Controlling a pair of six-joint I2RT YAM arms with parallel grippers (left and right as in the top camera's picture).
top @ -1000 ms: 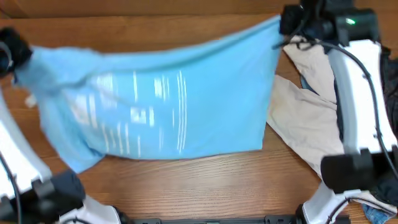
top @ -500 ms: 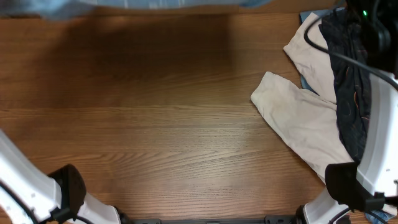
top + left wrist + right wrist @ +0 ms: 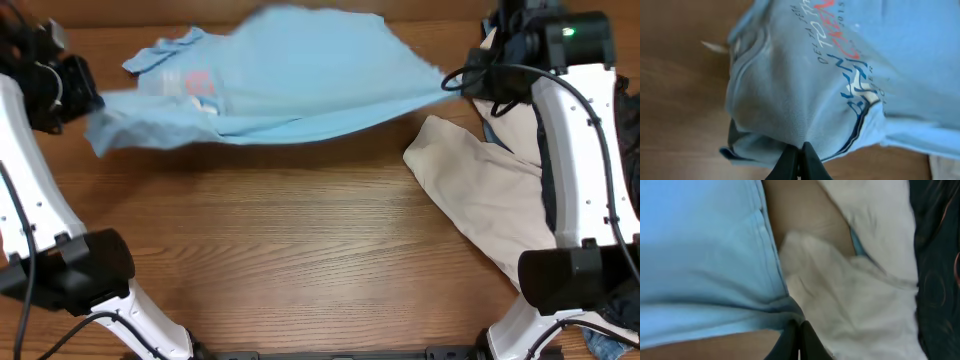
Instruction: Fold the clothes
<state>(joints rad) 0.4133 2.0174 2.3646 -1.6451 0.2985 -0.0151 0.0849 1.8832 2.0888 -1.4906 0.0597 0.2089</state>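
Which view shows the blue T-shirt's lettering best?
Left wrist: the lettering on the blue T-shirt is close and partly legible. Overhead shows only a small blurred coral patch; right wrist shows plain blue fabric.

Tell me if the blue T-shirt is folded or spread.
Spread: the blue T-shirt stretches between left hand and right hand, each shut on an edge.

at least four garments are here, one light blue t-shirt (image 3: 300, 80), one cream garment (image 3: 480, 190), one black orange-lined garment (image 3: 935, 240) and one darker blue garment, plus two white robot arms (image 3: 25, 180) (image 3: 575, 150) and one wooden table (image 3: 300, 260).
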